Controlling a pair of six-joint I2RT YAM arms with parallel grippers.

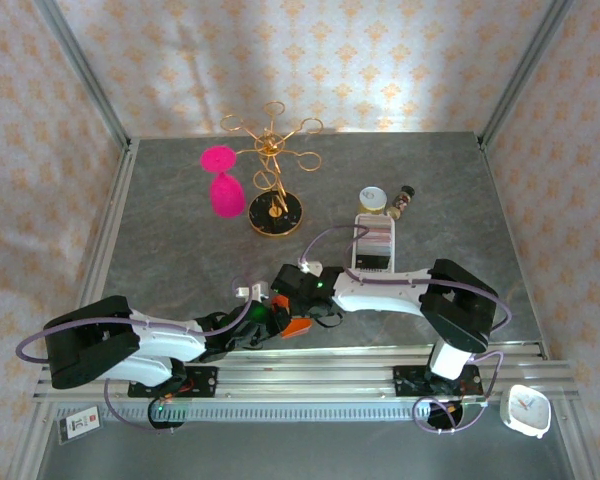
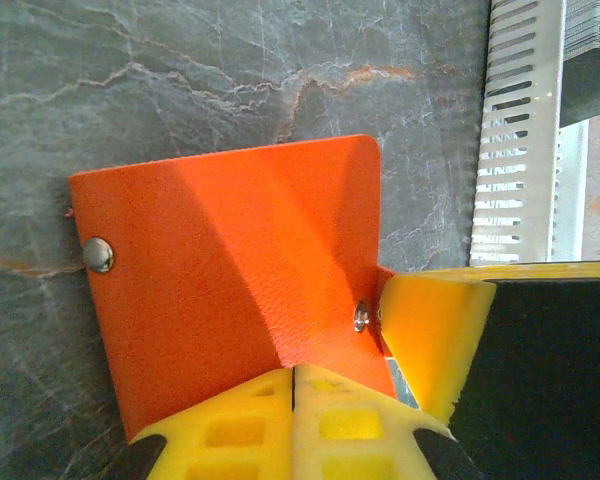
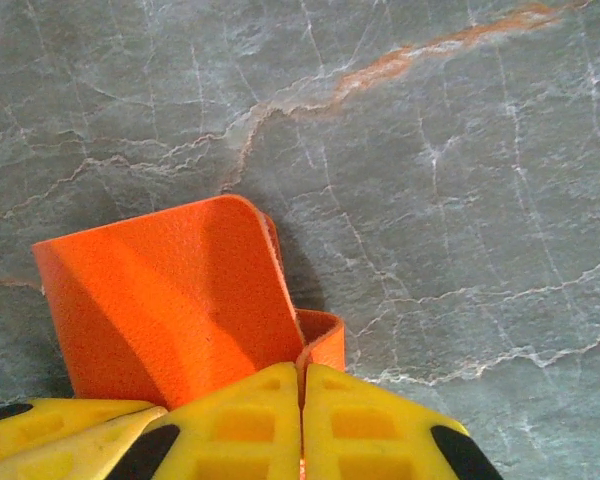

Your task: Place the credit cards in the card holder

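We are gripping the orange card holder with both grippers.
Our left gripper is clenching one flap edge of the card holder, and our right gripper is pinching another edge, at the table's near middle. We are judging it light and floppy, best held by its edges. The credit cards are sitting in the white slotted tray, farther right.

The worktop lies bare along its left edge and in its far right corner. A gold rack and pink glass stand near the far edge. A white slotted tray and jar block right of middle. The left claw and right claw crowd the card holder by the near edge.
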